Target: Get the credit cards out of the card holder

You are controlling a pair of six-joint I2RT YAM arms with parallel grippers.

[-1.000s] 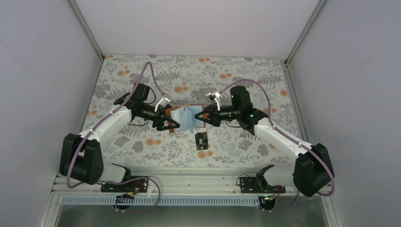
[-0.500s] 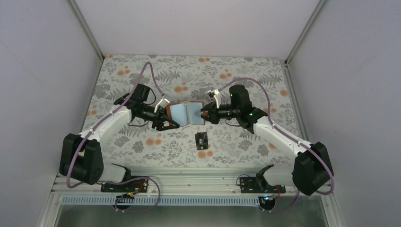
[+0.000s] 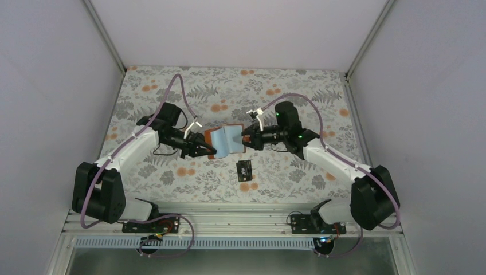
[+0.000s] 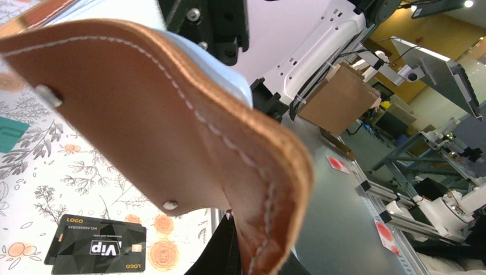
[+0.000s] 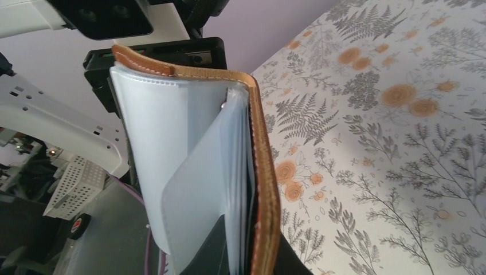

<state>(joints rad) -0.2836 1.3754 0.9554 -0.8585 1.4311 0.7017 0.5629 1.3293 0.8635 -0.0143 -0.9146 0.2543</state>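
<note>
Card holder (image 3: 224, 140) open, held off the table (image 3: 275, 91) btwn both arms. Left gripper (image 3: 205, 148) clamped on its left flap, right gripper (image 3: 245, 139) on its right. Pale pockets: contents unclear. Two black cards on table, just near-side of holder. Teal card (image 4: 8, 133) also on table, close by holder.

There is one card holder (image 3: 224, 139). Near the card holder lie three loose ones: two black cards (image 3: 245, 170) and one teal card (image 4: 10, 133).
</note>
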